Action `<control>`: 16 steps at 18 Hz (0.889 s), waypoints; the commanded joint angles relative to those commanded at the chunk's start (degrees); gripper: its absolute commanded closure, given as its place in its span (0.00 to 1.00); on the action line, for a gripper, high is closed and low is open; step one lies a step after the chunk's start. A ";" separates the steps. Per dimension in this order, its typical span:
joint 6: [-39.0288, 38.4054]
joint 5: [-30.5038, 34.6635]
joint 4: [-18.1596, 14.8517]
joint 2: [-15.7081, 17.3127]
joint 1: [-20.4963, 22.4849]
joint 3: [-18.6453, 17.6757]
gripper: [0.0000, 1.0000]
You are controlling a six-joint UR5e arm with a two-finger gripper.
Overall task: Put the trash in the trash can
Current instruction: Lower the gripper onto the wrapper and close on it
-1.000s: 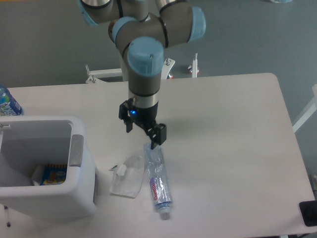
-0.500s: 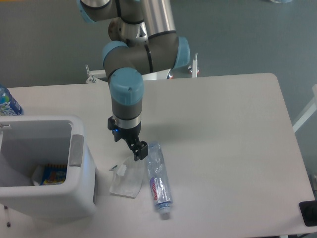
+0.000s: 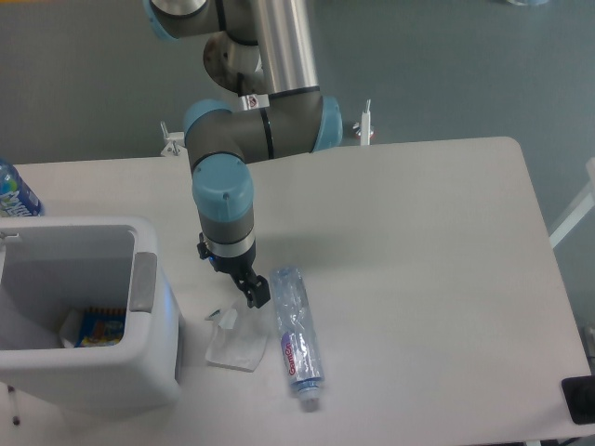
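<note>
The crushed clear bottle [image 3: 296, 337] with a red-and-purple label lies on the white table, cap toward the front edge. Just left of it lies the crumpled translucent wrapper [image 3: 236, 341]. My gripper [image 3: 235, 277] hangs low over the wrapper's far edge, close beside the bottle's far end. Its jaws look open with nothing between them; one fingertip [image 3: 259, 293] shows, the other is mostly hidden behind the wrist. The white trash can [image 3: 102, 383], with a grey pad [image 3: 143, 280] on its right rim, stands at the front left, beside the wrapper.
A blue-and-yellow packet [image 3: 99, 327] lies inside the trash can. A blue-labelled water bottle [image 3: 11, 191] stands at the table's left edge behind the bin. A black object [image 3: 578, 400] sits at the front right corner.
The arm has swung left and down, carrying the gripper from above the bottle's far end to over the wrapper's far edge. Bottle and wrapper have not moved.
</note>
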 joint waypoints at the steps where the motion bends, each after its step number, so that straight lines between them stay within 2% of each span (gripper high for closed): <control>1: -0.09 0.09 0.53 -0.17 0.00 0.00 0.00; 3: -0.26 0.09 1.06 -0.18 0.00 0.17 0.13; 10: -3.42 1.76 1.06 0.00 0.00 0.18 0.91; 11: -3.51 1.76 1.06 0.00 0.00 0.18 1.00; 16: -3.69 1.67 0.89 0.35 -0.09 0.35 1.00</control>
